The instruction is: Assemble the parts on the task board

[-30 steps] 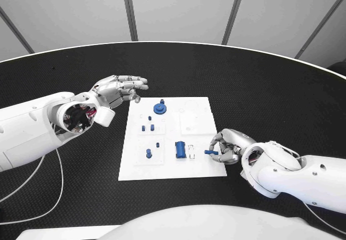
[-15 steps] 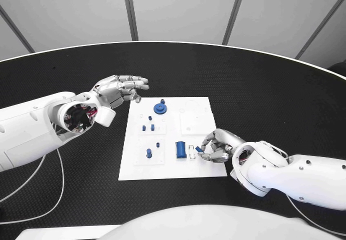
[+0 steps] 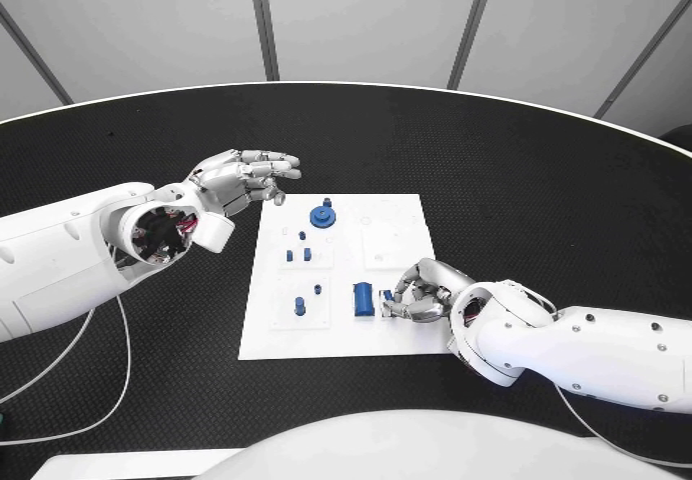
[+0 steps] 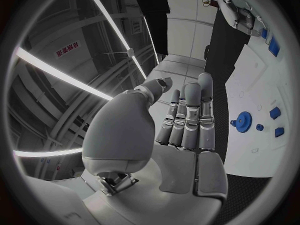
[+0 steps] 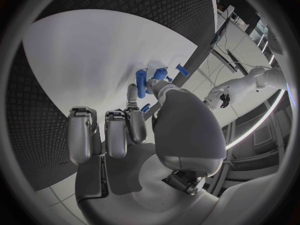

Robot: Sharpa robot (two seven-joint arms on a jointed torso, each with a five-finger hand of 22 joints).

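Left hand idle, right hand seating a peg on the board.

My left hand [image 3: 242,176] hovers off the board's [image 3: 274,335] far left corner, fingers loosely curled and apart, holding nothing. A blue block [image 3: 362,298] stands mid-board; just beside it my right hand [image 3: 423,296] pinches a small blue peg [image 3: 388,296] low over the board. The peg looks light, rigid and probably slick, so I'd grip its shank near the top.

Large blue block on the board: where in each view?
Head view: large blue block, board's near half, beside the right hand.
Left wrist view, beside the distant right hand.
Right wrist view, just beyond that hand's fingertips.
Shared landmark: the right hand, pinching a small blue part.
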